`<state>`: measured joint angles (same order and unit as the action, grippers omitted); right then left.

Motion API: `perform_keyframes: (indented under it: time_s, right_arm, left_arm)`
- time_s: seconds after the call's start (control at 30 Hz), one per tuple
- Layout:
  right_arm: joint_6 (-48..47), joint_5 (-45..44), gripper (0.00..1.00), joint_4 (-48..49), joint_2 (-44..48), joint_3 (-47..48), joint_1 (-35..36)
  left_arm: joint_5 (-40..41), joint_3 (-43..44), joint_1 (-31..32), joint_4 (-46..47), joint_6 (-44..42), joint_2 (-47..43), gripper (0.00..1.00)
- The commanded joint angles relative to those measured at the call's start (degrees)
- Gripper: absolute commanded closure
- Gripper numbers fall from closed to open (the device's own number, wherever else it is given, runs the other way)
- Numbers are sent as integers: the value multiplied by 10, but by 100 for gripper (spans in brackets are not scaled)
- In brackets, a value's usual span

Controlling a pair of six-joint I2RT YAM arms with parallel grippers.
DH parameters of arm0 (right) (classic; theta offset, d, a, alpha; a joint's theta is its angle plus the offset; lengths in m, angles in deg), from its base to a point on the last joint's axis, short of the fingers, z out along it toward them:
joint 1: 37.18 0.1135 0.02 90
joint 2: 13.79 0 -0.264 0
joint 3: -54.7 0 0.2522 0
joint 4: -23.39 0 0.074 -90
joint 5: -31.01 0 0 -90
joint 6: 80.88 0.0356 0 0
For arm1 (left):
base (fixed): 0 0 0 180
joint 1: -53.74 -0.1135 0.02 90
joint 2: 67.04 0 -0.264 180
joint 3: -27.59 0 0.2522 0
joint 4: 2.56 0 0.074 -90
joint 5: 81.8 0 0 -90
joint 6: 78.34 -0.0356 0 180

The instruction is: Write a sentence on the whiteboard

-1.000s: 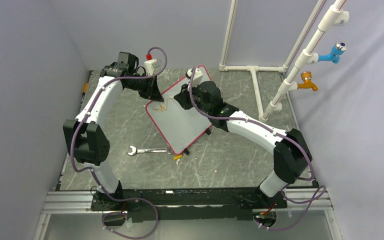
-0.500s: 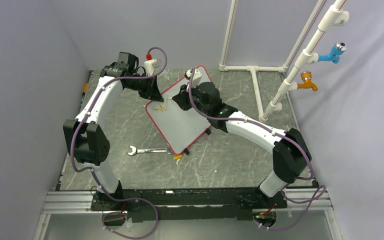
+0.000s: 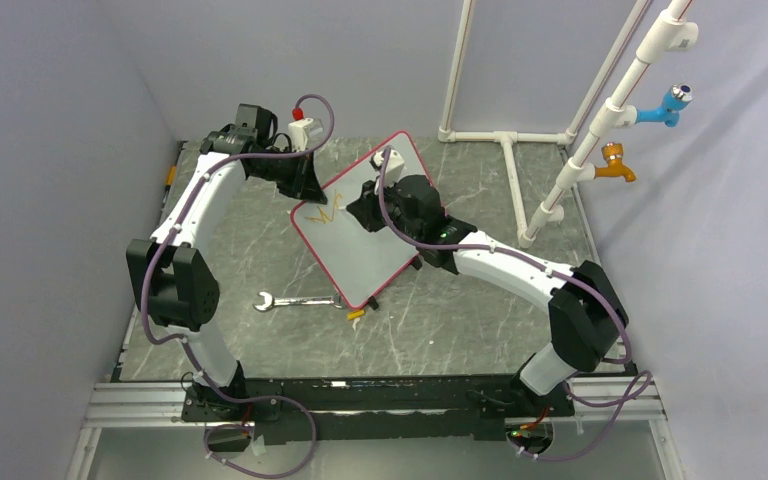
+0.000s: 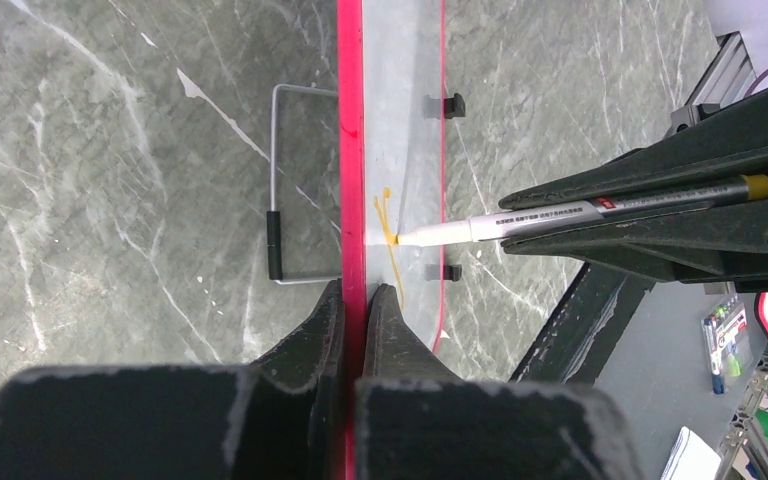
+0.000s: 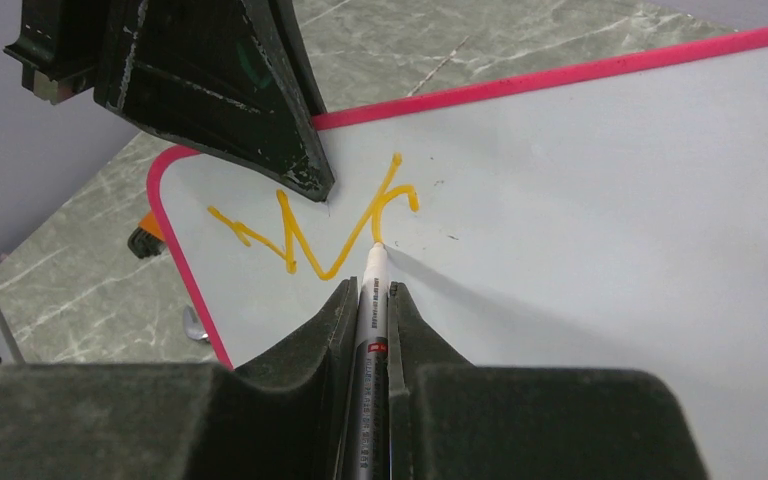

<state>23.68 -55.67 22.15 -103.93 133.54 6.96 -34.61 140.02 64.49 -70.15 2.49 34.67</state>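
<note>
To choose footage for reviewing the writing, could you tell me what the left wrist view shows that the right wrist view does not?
Left wrist only: a wire bracket beside the rim of the whiteboard, and two black edge clips. Right wrist only: the whole yellow scribble, face-on. Both: the marker tip touching the board, the right tool shut on the marker, the left tool shut on the rim.

Overhead camera looks down from behind; both wrist cameras closely share the whiteboard.
</note>
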Motion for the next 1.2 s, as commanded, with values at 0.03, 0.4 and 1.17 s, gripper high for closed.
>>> perform_keyframes:
  time_s: [0.03,0.4,1.17]
  right_arm:
    - [-5,-31,100,-18,14,-7,2]
    - [-20,-64,100,-42,-13,61,1]
    - [-10,-72,100,-47,2,15,2]
  left_arm:
    - [65,-12,17,4,-57,-8,100]
    - [65,-12,19,4,-57,-9,100]
    - [67,-11,20,3,-57,-12,100]
